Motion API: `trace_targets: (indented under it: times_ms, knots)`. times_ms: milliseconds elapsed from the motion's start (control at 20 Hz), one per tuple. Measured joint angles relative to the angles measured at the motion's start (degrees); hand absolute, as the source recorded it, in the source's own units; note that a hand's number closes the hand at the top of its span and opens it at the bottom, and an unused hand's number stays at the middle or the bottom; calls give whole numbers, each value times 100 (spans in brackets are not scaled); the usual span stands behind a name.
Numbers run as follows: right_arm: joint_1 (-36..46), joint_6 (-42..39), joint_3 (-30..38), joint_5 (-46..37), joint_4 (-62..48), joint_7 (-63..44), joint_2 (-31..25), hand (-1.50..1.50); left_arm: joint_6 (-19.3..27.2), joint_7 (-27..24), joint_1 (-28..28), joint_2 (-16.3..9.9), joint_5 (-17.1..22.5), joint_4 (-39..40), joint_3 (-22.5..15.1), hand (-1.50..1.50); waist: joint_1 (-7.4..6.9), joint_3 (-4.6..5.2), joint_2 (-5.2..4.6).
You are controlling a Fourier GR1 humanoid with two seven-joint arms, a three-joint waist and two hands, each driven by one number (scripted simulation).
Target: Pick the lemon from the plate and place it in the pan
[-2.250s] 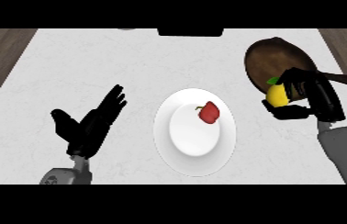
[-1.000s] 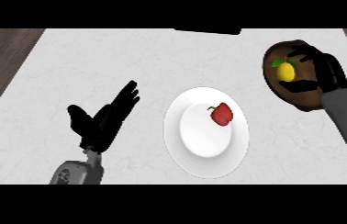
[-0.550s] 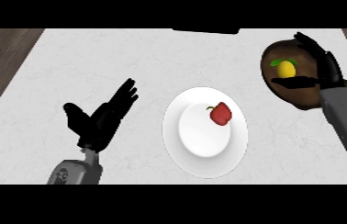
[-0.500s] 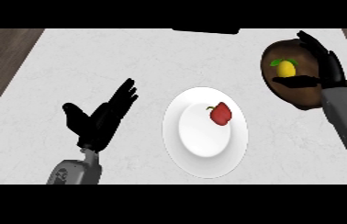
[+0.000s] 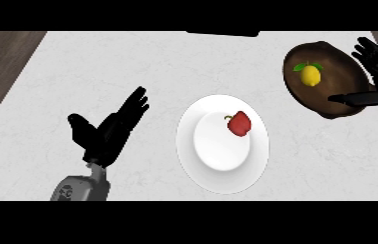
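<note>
The yellow lemon (image 5: 311,75) with green leaves lies inside the dark brown pan (image 5: 336,99) at the right of the counter. My right hand (image 5: 366,53) shows at the right edge beside the pan, fingers straight and spread, apart from the lemon. The white plate (image 5: 210,153) sits at the centre and carries a red pepper (image 5: 239,123). My left hand (image 5: 111,130) rests open on the left, fingers pointing up and to the right, holding nothing.
The pan's black handle (image 5: 356,98) sticks out toward the right edge. A dark object (image 5: 222,33) sits at the counter's far edge. A brown wooden strip (image 5: 16,53) borders the counter on the left.
My right hand carried the lemon to the pan, opened and drew back to the right edge, leaving the lemon lying in the pan. The left hand stays as it was.
</note>
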State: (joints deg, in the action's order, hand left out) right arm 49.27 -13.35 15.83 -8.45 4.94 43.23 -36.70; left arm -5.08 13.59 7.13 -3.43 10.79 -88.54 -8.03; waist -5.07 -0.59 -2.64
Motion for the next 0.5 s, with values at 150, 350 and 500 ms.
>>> trace_targets:
  times_ms: [150, 350, 500]
  knots:
    - [-175, -555, -33, -29, 8, 189, -215, -150, 21, -3, -3, -1, -20, -10, 9, 0, 25, -2, 8]
    - [-378, -991, -68, -54, 60, 163, -504, -150, 30, -31, -25, 12, -10, 4, 33, 0, 58, -10, 8]
    - [-539, -1133, -82, -58, 153, 185, -615, -150, -25, -26, -91, -22, 42, -7, 58, 0, 70, -13, 20]
